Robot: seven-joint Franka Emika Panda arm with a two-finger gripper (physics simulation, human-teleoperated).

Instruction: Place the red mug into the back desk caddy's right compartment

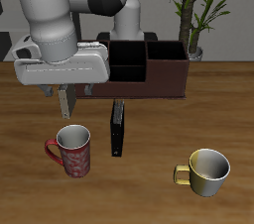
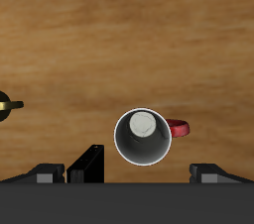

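Tool (image 1: 68,102) hangs above red mug (image 1: 75,151), jaws apart; no writing legible

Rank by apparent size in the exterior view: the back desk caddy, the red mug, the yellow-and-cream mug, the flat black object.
1. back desk caddy, clearly largest.
2. red mug and yellow-and-cream mug: look alike, not ranked.
3. flat black object, long but narrow, smallest in area.

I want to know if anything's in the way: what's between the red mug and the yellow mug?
The flat black object is between the red mug and yellow mug, in the exterior view.
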